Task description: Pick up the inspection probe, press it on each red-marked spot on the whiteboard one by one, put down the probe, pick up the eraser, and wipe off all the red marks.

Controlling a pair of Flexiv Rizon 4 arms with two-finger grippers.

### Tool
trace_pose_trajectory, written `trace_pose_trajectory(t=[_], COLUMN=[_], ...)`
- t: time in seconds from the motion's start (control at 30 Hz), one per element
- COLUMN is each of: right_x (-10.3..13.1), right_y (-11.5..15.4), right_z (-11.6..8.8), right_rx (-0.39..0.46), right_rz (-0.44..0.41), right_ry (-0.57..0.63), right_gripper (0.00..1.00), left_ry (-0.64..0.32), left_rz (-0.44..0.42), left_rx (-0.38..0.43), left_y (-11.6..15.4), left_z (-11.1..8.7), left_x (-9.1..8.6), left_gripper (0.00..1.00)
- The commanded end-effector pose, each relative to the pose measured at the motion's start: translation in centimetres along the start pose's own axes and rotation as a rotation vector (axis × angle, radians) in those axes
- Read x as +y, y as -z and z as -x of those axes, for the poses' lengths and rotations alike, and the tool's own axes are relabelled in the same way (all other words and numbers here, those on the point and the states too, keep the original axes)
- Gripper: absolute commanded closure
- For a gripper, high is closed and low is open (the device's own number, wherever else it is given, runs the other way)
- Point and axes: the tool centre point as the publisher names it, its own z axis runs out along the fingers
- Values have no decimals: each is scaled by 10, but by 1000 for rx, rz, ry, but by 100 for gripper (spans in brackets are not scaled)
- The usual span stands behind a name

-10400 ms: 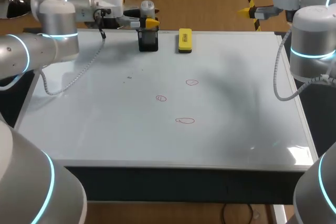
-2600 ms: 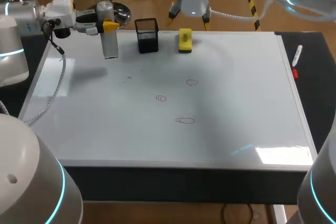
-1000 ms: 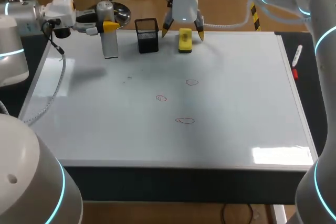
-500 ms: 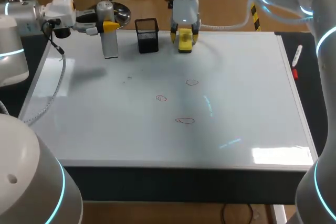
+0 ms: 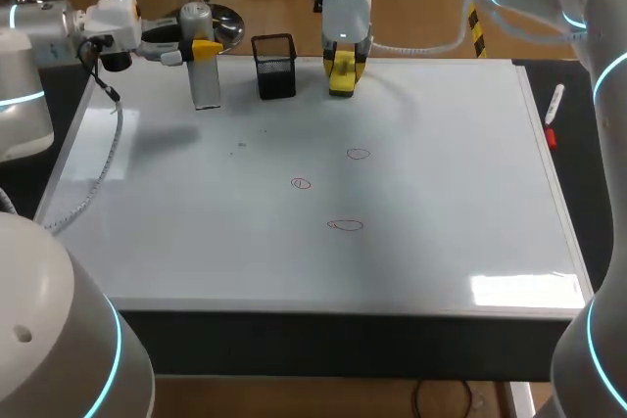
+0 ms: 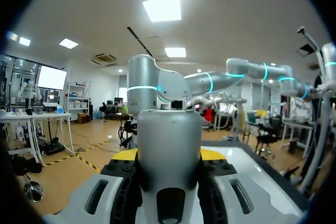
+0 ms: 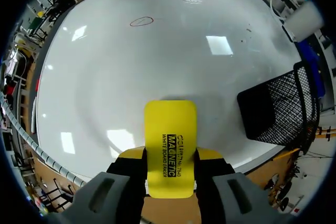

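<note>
Bright, even light falls from overhead. The glossy whiteboard (image 5: pixel 441 193) carries a white glare patch (image 5: pixel 519 288) at its near right corner, and the right wrist view shows several small bright reflections (image 7: pixel 218 44) on it. A soft grey shadow (image 5: pixel 147 139) lies on its far left part; another rings the eraser (image 7: pixel 170 145).

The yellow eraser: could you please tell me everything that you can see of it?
The eraser is a bright yellow rectangular block with rounded corners, smooth like plastic, with black print on its upper face. The right gripper is shut on it, one finger against each long side. It is at the far edge of the whiteboard, beside the black mesh holder but apart from it. Whether it touches the board I cannot tell.
</note>
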Motion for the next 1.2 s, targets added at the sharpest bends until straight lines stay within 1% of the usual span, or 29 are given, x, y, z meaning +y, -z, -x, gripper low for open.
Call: trace_pose_trajectory(t=[0.03, 0.1, 0.23, 0.3, 0.47, 0.67, 0.83, 1.0, 1.13, 1.2], right_x=[7, 6, 4, 4, 11, 27, 47, 62, 71, 75], right_y=[21, 28, 36, 41, 46, 58, 68, 76, 79, 79], right_z=[-10, -13, -21, -25, -44, -73, -97, -118, -134, -141], right_rx=[-18, -26, -9, -9, 3, -22, -40, -42, -45, -28], right_rz=[-22, -25, -40, -33, -41, -60, -83, -115, -163, -175], right_ry=[-17, -39, -76, -98, -166, -287, -382, -456, -500, -514], right_gripper=[100, 100, 100, 100, 100, 100, 100, 100, 100, 100], left_ry=[-2, -2, -2, -2, -2, -2, -2, -2, -2, -2], left_rz=[-1, -1, -1, -1, -1, -1, -1, -1, -1, -1], left_rx=[-1, -1, -1, -1, -1, -1, -1, -1, -1, -1], left_y=[0, 0, 0, 0, 0, 0, 0, 0, 0, 0], left_z=[0, 0, 0, 0, 0, 0, 0, 0, 0, 0], left_x=[-1, -1, -1, -1, -1, -1, -1, -1, -1, -1], left_gripper=[100, 100, 100, 100, 100, 100, 100, 100, 100, 100])
